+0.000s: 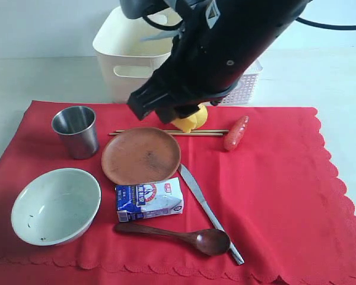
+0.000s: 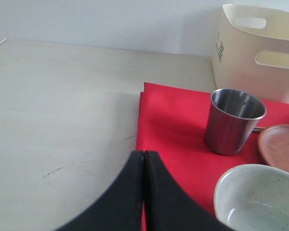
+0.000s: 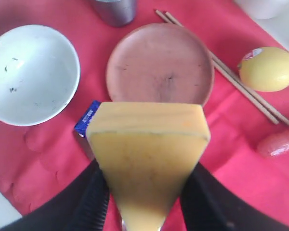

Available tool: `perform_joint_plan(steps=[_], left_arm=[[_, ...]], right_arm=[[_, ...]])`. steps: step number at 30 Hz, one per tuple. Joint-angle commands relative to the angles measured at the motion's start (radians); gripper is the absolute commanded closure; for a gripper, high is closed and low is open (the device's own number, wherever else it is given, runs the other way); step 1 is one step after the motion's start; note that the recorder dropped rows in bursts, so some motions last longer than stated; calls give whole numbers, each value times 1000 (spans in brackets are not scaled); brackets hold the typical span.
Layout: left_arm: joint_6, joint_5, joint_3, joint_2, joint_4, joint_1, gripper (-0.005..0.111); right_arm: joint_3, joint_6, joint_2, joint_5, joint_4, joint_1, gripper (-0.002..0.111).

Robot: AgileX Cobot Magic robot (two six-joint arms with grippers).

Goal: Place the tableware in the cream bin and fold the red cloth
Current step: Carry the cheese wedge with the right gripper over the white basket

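Holding the yellow cheese wedge (image 3: 147, 144) between its two black fingers, your right gripper (image 3: 147, 199) hangs in the air over the edge of the round brown plate (image 1: 141, 155) and the blue-white milk carton (image 1: 149, 200). Its jaws stand partway apart, pressed on the wedge's sides. Your left gripper (image 2: 143, 161) is closed tight on nothing, over the bare table (image 2: 62, 120) just off the edge of the red cloth (image 1: 273, 196), near the steel cup (image 1: 76, 130).

You have the cloth lying flat and unfolded with all the tableware on it. The cup is upright at the back left, with the pale bowl (image 1: 55, 205) in front of it. The chopsticks (image 1: 166, 132) lie side by side just behind the plate. The knife (image 1: 207, 208) runs from the plate's right side toward the front, and the wooden spoon (image 1: 184, 236) lies in front of the carton. The cream bin (image 1: 130, 59) stands behind the cloth, beside a white lattice basket (image 1: 246, 83). A lemon (image 3: 267, 69) sits just beyond the chopsticks, and a sausage (image 1: 235, 132) lies at their right end.
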Motion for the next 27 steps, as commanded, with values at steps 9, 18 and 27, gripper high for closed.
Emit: perform_joint_plan(steps=[9, 18, 27], left_arm=[[0, -9, 3, -6, -5, 4, 107], [0, -9, 3, -6, -5, 4, 107], [0, -9, 3, -6, -5, 4, 107]], right_arm=[[-1, -43, -12, -128, -6, -145, 108], [-1, -43, -12, -240, -1, -261, 108], [-3, -43, 36, -330, 2, -359, 108]])
